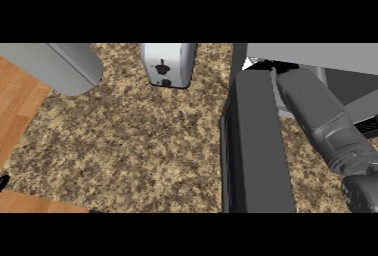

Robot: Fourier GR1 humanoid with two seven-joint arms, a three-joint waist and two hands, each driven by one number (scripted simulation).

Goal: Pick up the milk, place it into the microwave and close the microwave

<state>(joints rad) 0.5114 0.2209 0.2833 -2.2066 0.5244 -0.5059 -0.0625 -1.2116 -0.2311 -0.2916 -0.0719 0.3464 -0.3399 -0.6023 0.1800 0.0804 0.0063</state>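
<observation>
Our left hand [2, 181] shows only as a tiny black bit at the left edge, low down, next to the wood floor [18, 115]. We cannot tell how it is set.

Our right forearm [325, 125] comes in from the lower right corner. It goes up and to the left, across the brown speckled counter [133, 145]. Just beside the arm, on its left, is the microwave door [255, 150]. The door is a long dark slab and it stands wide open, pointing down toward us.

Farther up, the arm goes in under the grey top of the microwave [317, 52]. Our right hand [283, 65] is right at that dark opening. Only a bit of black shows there, so we cannot tell if it is spread, curled, or holding something.

Just to the left of the hand we see a small white patch, which looks like the milk [255, 62]. It sits at the mouth of the microwave, above the top end of the door. Most of it is hidden, and we cannot tell if the hand is touching it.

At the back of the counter, a silver toaster [168, 62] stands to the left of the microwave. A big grey rounded thing [59, 65] is in the far left corner.
</observation>
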